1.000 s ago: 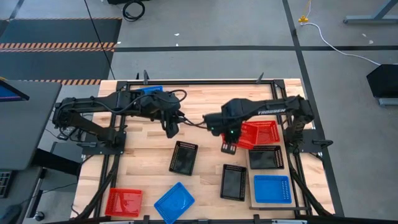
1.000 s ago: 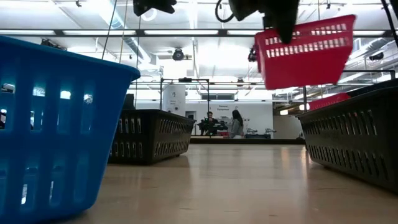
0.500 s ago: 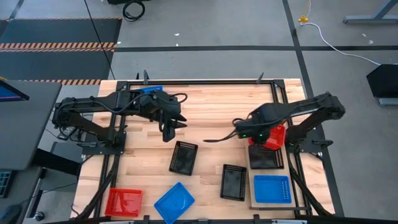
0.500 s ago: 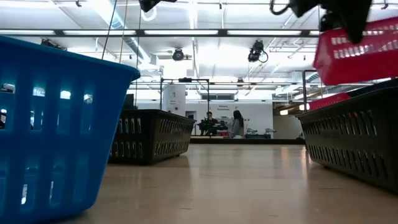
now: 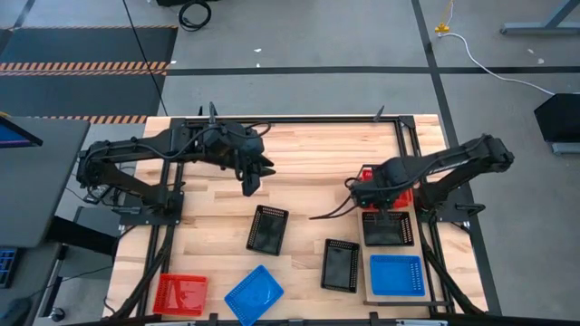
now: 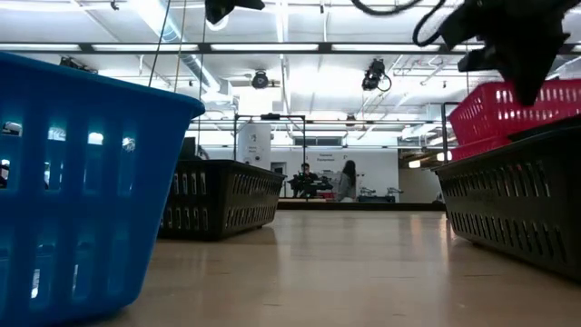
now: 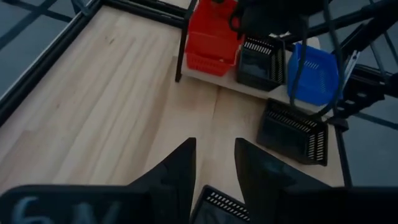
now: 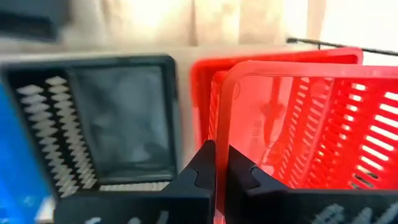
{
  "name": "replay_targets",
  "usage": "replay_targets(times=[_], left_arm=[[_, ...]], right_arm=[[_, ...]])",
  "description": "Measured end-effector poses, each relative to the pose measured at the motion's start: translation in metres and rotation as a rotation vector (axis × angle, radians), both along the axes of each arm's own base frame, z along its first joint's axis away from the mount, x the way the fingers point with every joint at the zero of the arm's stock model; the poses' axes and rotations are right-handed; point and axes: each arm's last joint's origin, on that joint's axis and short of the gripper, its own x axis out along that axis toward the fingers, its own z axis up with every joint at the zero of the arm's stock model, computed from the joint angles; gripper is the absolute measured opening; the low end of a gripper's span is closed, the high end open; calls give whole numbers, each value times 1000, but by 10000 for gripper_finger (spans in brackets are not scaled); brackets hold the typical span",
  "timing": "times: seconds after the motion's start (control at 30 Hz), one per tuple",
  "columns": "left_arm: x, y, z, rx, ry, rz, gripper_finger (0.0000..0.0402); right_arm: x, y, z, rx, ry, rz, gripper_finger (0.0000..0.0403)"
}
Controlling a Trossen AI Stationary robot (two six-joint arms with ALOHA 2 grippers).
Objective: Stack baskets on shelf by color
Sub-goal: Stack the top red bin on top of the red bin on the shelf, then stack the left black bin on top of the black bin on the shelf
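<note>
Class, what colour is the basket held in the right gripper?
Red basket, pinched by the right gripper; right wrist view shows it best.

Pale planked tabletop (image 5: 299, 158), black wire frame. Right of centre in the high view, a red mesh basket (image 5: 399, 193) sits above a black one (image 5: 387, 227) and a blue one (image 5: 396, 274). Two more black baskets (image 5: 267, 228) (image 5: 340, 264) lie mid-frame. Lower left: a red basket (image 5: 179, 293) and a blue one (image 5: 254, 293). Both arms are dark.
</note>
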Motion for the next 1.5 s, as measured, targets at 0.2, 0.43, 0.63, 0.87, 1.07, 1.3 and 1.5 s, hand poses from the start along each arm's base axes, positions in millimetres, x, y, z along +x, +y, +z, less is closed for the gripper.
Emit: replay_targets(times=[0.2, 0.43, 0.63, 0.87, 1.07, 1.3, 1.5], left_arm=[[0, 0, 0, -17, -2, 13, 117], [1, 1, 1, -45, -22, 61, 117], [2, 1, 3, -62, -48, 73, 117], [3, 1, 4, -68, -57, 76, 117], [3, 1, 4, -68, -57, 76, 117], [0, 1, 1, -89, -14, 91, 117], [-7, 0, -9, -108, 114, 108, 117]], right_arm=[[-5, -2, -21, -18, 51, 28, 9], [-3, -1, -26, 6, 30, -21, 17], [-6, -2, -23, 12, 10, -52, 29], [-19, -5, -7, 27, -77, -150, 67], [-31, -8, 4, 21, -152, -223, 118], [-34, -5, 8, 181, -136, -344, 141], [-12, 2, 16, 321, -269, -523, 140]])
